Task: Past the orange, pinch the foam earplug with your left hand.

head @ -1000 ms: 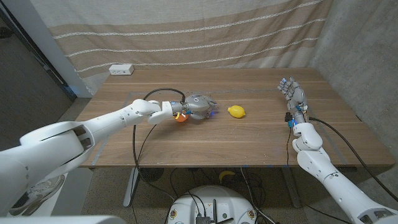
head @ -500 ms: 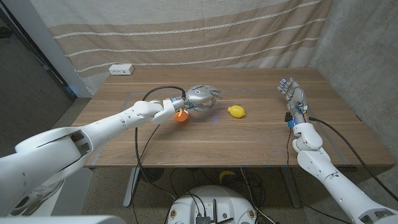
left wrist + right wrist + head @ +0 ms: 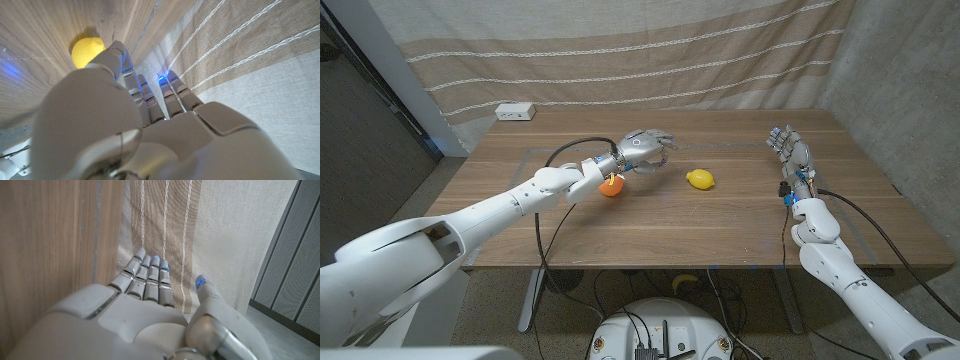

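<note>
The left hand [image 3: 645,148] hovers at upper centre of the head view, thumb and finger pinched together, likely on something small; the orange [image 3: 611,185] sits just below-left of it. I cannot make out the earplug. The left wrist view adds the lemon [image 3: 88,49] past the fingertips. At right, the right hand [image 3: 789,148] stands open, fingers together.

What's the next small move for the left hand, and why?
Probably hold the pinch and ease the left hand back for a clear look at the table beyond the orange. The hand hovers past the orange with thumb and finger pinched together, and no earplug can be made out beneath it. The lemon lies apart, towards the right hand.
</note>
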You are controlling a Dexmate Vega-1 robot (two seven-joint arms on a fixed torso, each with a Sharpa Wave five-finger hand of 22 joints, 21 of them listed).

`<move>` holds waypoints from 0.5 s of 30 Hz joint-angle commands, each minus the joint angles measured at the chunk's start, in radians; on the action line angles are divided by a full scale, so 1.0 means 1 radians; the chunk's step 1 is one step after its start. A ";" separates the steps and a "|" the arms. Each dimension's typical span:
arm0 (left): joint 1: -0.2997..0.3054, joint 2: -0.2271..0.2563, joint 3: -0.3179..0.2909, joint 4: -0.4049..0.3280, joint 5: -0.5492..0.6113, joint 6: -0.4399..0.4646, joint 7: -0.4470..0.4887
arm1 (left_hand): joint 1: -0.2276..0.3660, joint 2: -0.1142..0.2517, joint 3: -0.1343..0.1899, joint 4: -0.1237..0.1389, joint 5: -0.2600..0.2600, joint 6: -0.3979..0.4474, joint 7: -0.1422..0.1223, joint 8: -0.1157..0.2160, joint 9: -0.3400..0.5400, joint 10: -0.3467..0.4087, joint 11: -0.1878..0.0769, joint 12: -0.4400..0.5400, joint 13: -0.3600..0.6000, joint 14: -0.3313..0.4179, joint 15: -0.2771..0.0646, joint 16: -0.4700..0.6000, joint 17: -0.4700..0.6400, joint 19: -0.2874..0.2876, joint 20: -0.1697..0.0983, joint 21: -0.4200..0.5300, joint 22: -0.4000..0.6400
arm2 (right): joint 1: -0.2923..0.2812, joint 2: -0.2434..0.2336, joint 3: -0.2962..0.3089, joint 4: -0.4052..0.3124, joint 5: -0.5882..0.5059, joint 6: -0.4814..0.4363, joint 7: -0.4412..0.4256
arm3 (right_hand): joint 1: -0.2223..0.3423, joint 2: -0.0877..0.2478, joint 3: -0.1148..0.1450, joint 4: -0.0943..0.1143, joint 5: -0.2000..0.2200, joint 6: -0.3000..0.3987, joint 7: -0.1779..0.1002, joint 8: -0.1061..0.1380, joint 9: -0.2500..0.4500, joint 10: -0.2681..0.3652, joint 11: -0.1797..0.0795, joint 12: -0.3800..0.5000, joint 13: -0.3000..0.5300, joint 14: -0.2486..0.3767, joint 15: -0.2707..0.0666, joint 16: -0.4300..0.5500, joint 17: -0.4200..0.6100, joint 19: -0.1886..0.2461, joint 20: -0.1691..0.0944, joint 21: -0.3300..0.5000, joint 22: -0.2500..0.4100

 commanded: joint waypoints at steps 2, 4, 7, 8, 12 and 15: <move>0.088 -0.003 -0.099 -0.064 -0.152 0.054 -0.054 | 0.000 -0.009 0.015 0.000 0.018 0.016 -0.022 0.169 0.214 0.016 -0.002 -0.006 0.003 0.010 -0.181 0.001 0.005 0.005 -0.061 0.000 0.003 | -0.007 -0.004 0.000 -0.012 -0.003 0.000 0.002 | -0.001 -0.002 0.009 0.002 0.000 0.007 0.002 -0.001 0.002 0.005 0.002 0.003 0.004 0.006 -0.004 0.005 0.001 0.008 0.000 -0.002 0.002; 0.099 -0.002 -0.112 -0.073 -0.169 0.059 -0.061 | -0.001 -0.010 0.018 0.000 0.022 0.016 -0.021 0.172 0.218 0.017 -0.002 -0.007 0.003 0.009 -0.181 0.001 0.005 0.005 -0.061 0.000 0.003 | -0.008 -0.005 0.000 -0.013 -0.004 0.001 0.002 | -0.001 -0.002 0.010 0.002 0.000 0.006 0.002 -0.001 0.002 0.005 0.003 0.004 0.004 0.006 -0.004 0.005 0.001 0.007 0.000 -0.003 0.002; 0.118 -0.005 -0.137 -0.085 -0.219 0.065 -0.082 | -0.003 -0.011 0.020 0.001 0.027 0.015 -0.020 0.175 0.222 0.018 -0.002 -0.007 0.004 0.009 -0.181 0.001 0.005 0.005 -0.061 0.000 0.003 | -0.011 -0.006 0.001 -0.018 -0.007 0.003 0.000 | -0.002 -0.002 0.010 0.001 0.000 0.006 0.003 -0.001 0.002 0.005 0.002 0.003 0.004 0.006 -0.004 0.005 0.001 0.008 0.000 -0.003 0.002; 0.124 -0.005 -0.145 -0.089 -0.234 0.067 -0.088 | -0.004 -0.012 0.022 0.001 0.029 0.014 -0.020 0.177 0.224 0.018 -0.002 -0.008 0.004 0.009 -0.181 0.001 0.005 0.005 -0.061 0.000 0.003 | -0.012 -0.007 0.001 -0.020 -0.008 0.003 0.000 | -0.002 -0.002 0.010 0.001 0.000 0.006 0.004 -0.001 0.002 0.005 0.003 0.004 0.004 0.006 -0.004 0.005 0.001 0.008 0.000 -0.004 0.002; 0.147 -0.014 -0.176 -0.101 -0.299 0.073 -0.108 | -0.005 -0.013 0.024 0.002 0.034 0.011 -0.020 0.179 0.228 0.019 -0.002 -0.008 0.004 0.009 -0.181 0.000 0.005 0.005 -0.061 0.000 0.003 | -0.017 -0.008 0.002 -0.026 -0.008 0.004 -0.002 | -0.002 -0.002 0.011 0.001 0.000 0.007 0.003 -0.001 0.002 0.005 0.001 0.003 0.004 0.006 -0.004 0.005 0.001 0.009 0.000 -0.005 0.002; 0.163 -0.021 -0.196 -0.108 -0.344 0.075 -0.122 | -0.006 -0.014 0.027 0.002 0.038 0.011 -0.020 0.182 0.232 0.019 -0.002 -0.009 0.004 0.009 -0.181 0.000 0.005 0.005 -0.060 -0.001 0.003 | -0.019 -0.009 0.003 -0.029 -0.010 0.005 -0.004 | -0.003 -0.002 0.011 0.001 0.000 0.006 0.004 -0.001 0.002 0.005 0.002 0.004 0.004 0.006 -0.005 0.005 0.001 0.009 -0.001 -0.006 0.002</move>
